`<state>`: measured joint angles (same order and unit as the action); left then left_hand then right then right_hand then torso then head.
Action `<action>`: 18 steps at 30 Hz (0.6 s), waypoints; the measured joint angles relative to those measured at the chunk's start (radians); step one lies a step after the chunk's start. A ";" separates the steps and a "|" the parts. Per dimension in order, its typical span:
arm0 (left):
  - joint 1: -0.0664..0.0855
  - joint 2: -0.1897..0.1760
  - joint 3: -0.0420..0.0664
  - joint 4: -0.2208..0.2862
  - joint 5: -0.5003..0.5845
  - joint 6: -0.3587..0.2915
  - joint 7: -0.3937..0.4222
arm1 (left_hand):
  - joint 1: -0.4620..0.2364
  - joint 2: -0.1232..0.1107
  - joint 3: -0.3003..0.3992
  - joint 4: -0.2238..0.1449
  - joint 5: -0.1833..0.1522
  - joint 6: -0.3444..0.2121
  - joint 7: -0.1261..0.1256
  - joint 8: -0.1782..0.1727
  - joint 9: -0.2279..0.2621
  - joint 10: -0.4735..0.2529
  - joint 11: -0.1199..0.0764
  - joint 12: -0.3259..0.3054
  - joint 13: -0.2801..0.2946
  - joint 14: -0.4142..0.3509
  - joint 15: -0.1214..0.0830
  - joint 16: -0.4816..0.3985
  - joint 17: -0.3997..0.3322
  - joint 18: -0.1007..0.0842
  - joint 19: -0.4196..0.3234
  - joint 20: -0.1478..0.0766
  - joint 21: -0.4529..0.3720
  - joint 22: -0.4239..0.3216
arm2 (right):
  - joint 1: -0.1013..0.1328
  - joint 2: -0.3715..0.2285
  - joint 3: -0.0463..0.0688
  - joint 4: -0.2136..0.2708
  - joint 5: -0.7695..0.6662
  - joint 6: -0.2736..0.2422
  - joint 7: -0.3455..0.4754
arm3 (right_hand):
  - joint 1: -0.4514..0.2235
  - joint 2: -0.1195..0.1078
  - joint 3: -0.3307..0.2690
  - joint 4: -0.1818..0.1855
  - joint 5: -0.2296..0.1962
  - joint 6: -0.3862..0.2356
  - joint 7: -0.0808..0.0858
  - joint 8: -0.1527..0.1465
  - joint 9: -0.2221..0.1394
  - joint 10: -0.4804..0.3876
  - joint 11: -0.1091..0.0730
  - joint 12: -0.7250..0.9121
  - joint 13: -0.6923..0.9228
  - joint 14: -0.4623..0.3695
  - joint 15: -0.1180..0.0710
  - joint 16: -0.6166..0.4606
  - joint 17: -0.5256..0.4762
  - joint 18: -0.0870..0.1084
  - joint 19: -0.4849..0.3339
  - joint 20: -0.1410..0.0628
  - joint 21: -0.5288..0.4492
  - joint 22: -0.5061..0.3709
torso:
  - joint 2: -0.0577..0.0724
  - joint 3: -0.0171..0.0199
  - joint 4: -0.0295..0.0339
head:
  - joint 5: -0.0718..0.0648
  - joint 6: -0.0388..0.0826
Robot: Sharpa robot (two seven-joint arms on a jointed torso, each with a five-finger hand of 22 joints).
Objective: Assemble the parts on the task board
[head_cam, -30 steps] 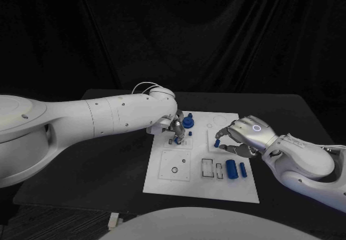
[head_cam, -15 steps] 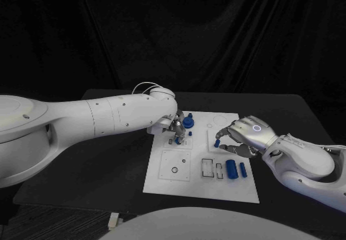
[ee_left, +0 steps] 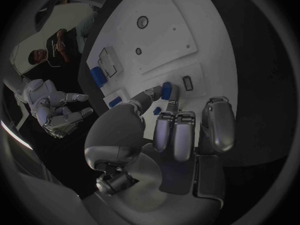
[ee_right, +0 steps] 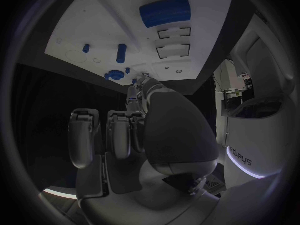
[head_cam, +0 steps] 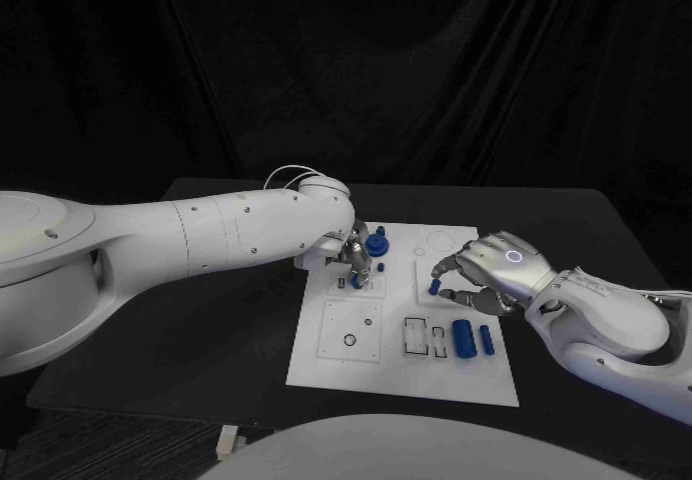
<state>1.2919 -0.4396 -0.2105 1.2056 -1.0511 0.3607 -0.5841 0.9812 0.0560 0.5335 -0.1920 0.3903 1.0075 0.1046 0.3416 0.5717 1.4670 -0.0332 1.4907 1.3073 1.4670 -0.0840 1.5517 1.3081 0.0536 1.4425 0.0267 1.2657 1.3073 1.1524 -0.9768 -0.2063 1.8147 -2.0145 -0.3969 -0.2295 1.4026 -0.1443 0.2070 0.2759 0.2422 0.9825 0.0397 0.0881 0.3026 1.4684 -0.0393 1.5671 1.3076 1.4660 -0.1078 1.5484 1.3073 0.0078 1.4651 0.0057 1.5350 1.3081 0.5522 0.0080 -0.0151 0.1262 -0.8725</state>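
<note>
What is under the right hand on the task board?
Beneath the right hand a small blue peg stands near its fingertips on the white task board. Whether the fingers actually touch it, and anything beneath the palm, is hidden.

White task board (head_cam: 335,350) flat mid-table, large blue cylinder (head_cam: 463,337) lying beside thin blue bar (head_cam: 488,340)

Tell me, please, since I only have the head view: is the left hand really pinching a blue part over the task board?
Observer: Yes; the left wrist view shows the left hand pinching a small blue part between thumb and fingertip.
Operator: What lies beside it?
Observer: An empty rectangular slot in the task board.
Operator: And the right hand with its blue peg?
Observer: Its other fingers are curled in towards the palm.
</note>
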 measured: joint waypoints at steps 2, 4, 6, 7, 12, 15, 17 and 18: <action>-0.001 -0.005 0.000 0.006 0.000 -0.006 0.001 | 0.000 0.000 0.000 0.000 0.016 0.004 0.004 0.000 0.002 -0.001 0.000 0.003 0.000 0.000 0.000 0.000 0.000 0.000 0.000 0.000 0.000 0.000 | 0.000 0.000 0.000 0.000 0.000 0.000 0.000 | 0.000 0.000 0.000 0.000 0.000 0.000 0.000 0.000 0.000 0.000 0.000 0.000 0.000 0.000 0.000 0.000 0.000 0.000 0.000 0.000 0.000 0.000 | 0.000 0.0000 0.0001 | 0.000 0.000; -0.001 -0.013 0.000 0.014 0.000 -0.017 0.001 | 0.000 0.000 0.001 -0.001 0.027 0.005 0.005 0.000 0.008 -0.003 -0.003 0.003 0.000 0.000 0.000 0.000 0.000 0.000 0.001 -0.001 0.000 0.000 | 0.000 -0.001 0.000 0.000 0.000 0.001 -0.001 | 0.000 0.000 0.000 0.000 0.000 0.000 0.000 0.000 0.000 0.000 0.000 0.000 0.000 0.000 0.000 0.000 0.000 0.000 0.000 0.000 0.000 0.000 | 0.000 -0.0001 0.0000 | -0.001 0.000; -0.002 -0.023 -0.001 0.023 0.000 -0.029 0.001 | 0.000 0.000 0.001 -0.001 0.035 0.005 0.005 0.000 0.011 -0.003 -0.004 0.003 0.000 0.000 0.000 0.000 0.000 0.000 0.004 -0.004 0.000 0.000 | 0.000 -0.001 0.000 0.000 0.000 0.001 -0.002 | 0.000 0.000 0.001 -0.001 0.000 0.000 0.000 0.000 0.000 0.000 0.000 0.000 0.000 0.000 0.000 0.000 0.000 0.000 0.000 0.000 0.000 0.000 | 0.000 0.0000 0.0001 | -0.001 0.000; -0.002 -0.026 -0.001 0.028 0.000 -0.035 0.001 | 0.000 0.000 0.001 -0.001 0.037 0.005 0.005 0.000 0.012 -0.001 -0.006 0.003 0.000 0.000 0.000 0.000 0.000 0.000 0.004 -0.004 0.000 0.000 | 0.000 -0.002 0.000 0.000 0.000 0.001 -0.002 | 0.004 0.004 0.003 -0.003 0.000 0.000 0.000 0.000 0.000 0.000 0.000 0.000 0.000 0.000 0.000 0.000 0.000 0.000 0.000 0.000 0.000 0.000 | 0.000 0.0000 0.0000 | 0.000 0.000; -0.004 -0.050 -0.002 0.059 0.000 -0.068 0.001 | 0.000 0.000 0.001 -0.001 0.037 0.005 0.005 0.000 0.012 0.000 -0.007 0.003 0.000 0.000 0.000 0.000 0.000 0.000 0.004 -0.004 0.003 0.000 | 0.000 -0.002 0.000 -0.001 0.000 0.003 -0.004 | 0.004 0.004 0.003 -0.003 0.000 0.000 0.000 0.000 0.000 0.000 0.000 0.000 0.000 0.000 0.000 0.000 0.000 0.000 0.000 0.000 -0.004 0.000 | 0.000 0.0000 -0.0001 | 0.005 0.000; -0.005 -0.064 -0.003 0.077 0.000 -0.087 0.001 | 0.000 0.000 0.001 -0.001 0.038 0.005 0.005 -0.001 0.013 0.000 -0.007 0.003 0.000 0.000 0.000 0.000 0.000 0.000 0.004 -0.004 0.004 0.000 | 0.000 -0.001 0.000 -0.002 0.000 0.004 -0.004 | 0.004 0.004 0.003 -0.003 0.000 0.000 0.000 0.000 0.000 0.000 0.000 0.000 0.000 0.000 0.000 0.000 0.000 0.000 0.000 0.000 -0.004 0.000 | 0.000 0.0000 -0.0001 | 0.007 0.000; -0.005 -0.073 -0.003 0.089 -0.001 -0.102 0.001 | 0.000 0.000 0.001 -0.001 0.042 0.005 0.005 -0.001 0.013 0.000 -0.007 0.003 0.000 0.000 0.000 0.000 0.000 0.000 0.004 -0.004 0.004 0.000 | 0.000 0.000 0.000 -0.003 0.000 0.004 -0.005 | 0.004 0.004 0.003 -0.003 0.000 0.000 0.000 0.000 0.000 0.000 0.000 0.000 0.000 0.000 0.000 0.000 0.000 0.000 0.000 0.000 -0.004 0.000 | -0.001 0.0001 0.0000 | 0.008 0.000; -0.005 -0.076 -0.003 0.093 -0.001 -0.108 0.001 | 0.000 0.000 0.001 -0.001 0.042 0.005 0.005 -0.001 0.013 0.000 -0.007 0.003 0.000 -0.002 -0.002 0.000 0.000 0.000 0.004 -0.004 0.004 0.000 | 0.000 0.000 0.000 -0.004 0.000 0.004 -0.005 | 0.004 0.004 0.003 -0.003 0.000 0.000 0.000 0.000 0.000 0.000 0.000 0.000 0.000 0.000 0.000 0.000 0.000 0.000 0.000 0.000 -0.004 0.000 | -0.001 0.0001 0.0000 | 0.008 0.000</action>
<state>1.2872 -0.5158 -0.2137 1.2985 -1.0517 0.2522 -0.5833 0.9814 0.0558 0.5348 -0.1932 0.4324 1.0125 0.1096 0.3406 0.5844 1.4672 -0.0403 1.4938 1.3074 1.4645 -0.0864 1.5517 1.3079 0.0536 1.4462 0.0231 1.2696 1.3073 1.1524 -0.9765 -0.2063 1.8110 -2.0145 -0.3926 -0.2342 1.4066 -0.1402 0.2100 0.2730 0.2422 0.9826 0.0397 0.0881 0.3027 1.4684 -0.0392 1.5671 1.3075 1.4659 -0.1078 1.5484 1.3073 0.0078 1.4651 0.0057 1.5314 1.3079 0.5515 0.0081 -0.0151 0.1344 -0.8725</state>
